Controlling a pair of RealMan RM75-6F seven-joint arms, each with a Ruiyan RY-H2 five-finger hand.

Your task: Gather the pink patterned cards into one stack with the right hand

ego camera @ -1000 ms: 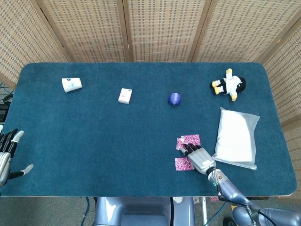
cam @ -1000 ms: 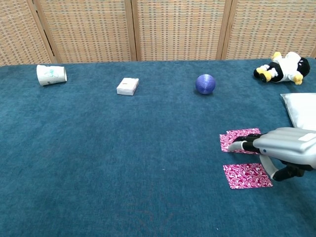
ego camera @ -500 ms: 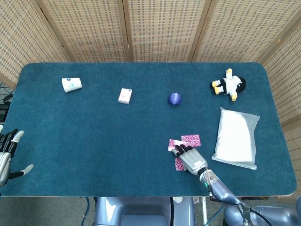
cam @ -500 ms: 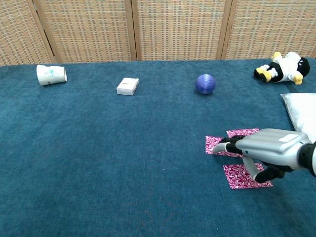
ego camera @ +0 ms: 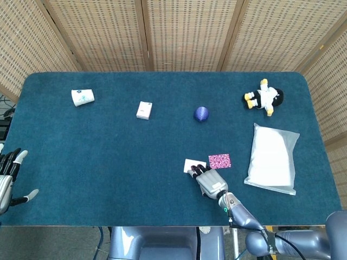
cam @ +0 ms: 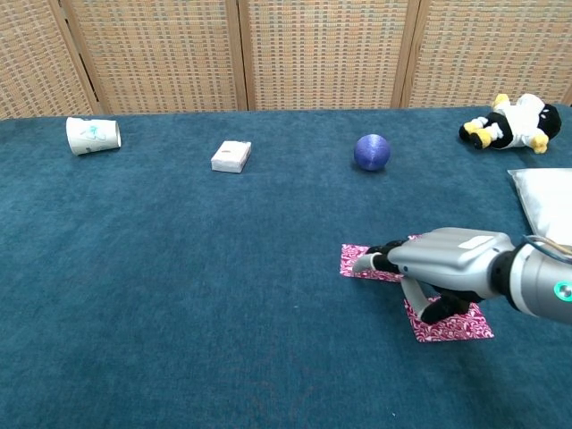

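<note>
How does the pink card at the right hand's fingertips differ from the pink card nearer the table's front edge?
The pink patterned card at the fingertips lies further left and further back, with its right end under the right hand. The pink patterned card near the front edge sits below the palm, its upper part hidden. The head view shows the first but hides the second. Both lie flat on the blue table.

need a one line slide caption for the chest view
Right hand rests its fingertips on a pink patterned card, with another card beneath it on the blue table.
</note>
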